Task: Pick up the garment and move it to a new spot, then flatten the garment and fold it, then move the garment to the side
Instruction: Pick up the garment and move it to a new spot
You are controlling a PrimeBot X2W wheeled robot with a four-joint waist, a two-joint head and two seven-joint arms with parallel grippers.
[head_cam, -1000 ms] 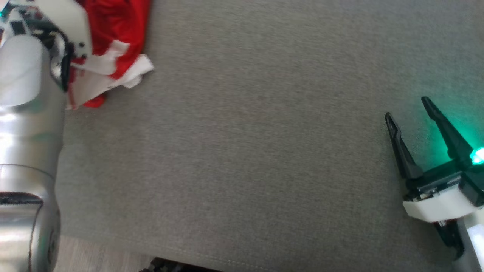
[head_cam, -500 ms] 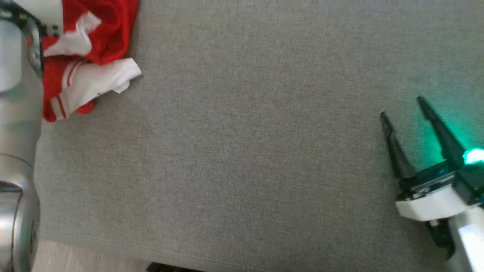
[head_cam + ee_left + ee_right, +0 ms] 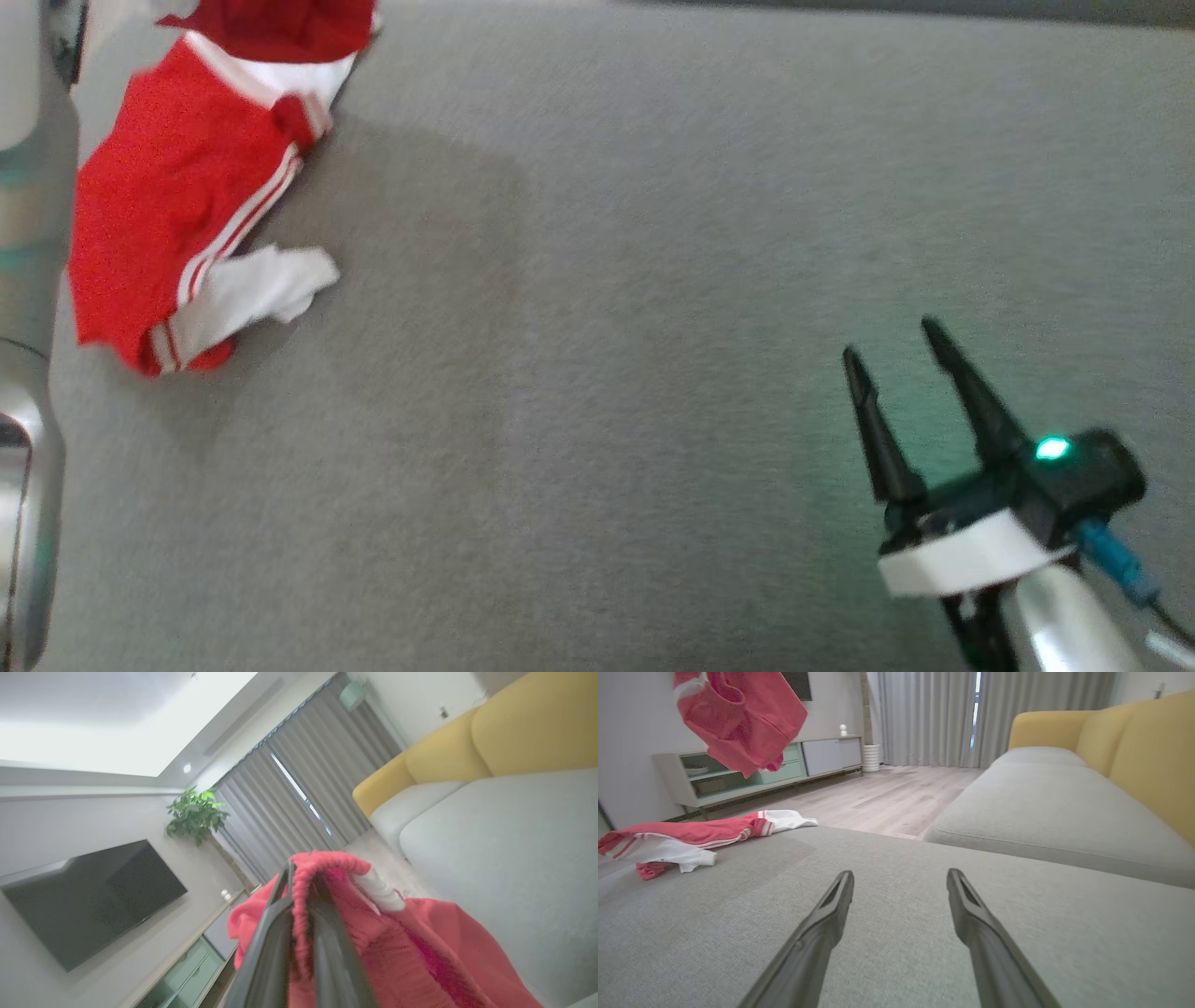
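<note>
The red garment point(image 3: 140, 215), seemingly soft, light and limp, hangs clear of the sofa cushion point(image 3: 607, 280) from the left hand point(image 3: 301, 877), closed on its gathered waistband point(image 3: 327, 858), likely the surest hold; the right hand point(image 3: 889, 338) gapes empty.

I count two red-and-white garments point(image 3: 159, 215) at the sofa point(image 3: 1041, 793). Above the sofa there are two grippers, the left gripper point(image 3: 301, 882) and the right gripper point(image 3: 892, 343). Across from the sofa are one television point(image 3: 88, 896), one plant point(image 3: 196, 812) and one low cabinet point(image 3: 822, 756).
</note>
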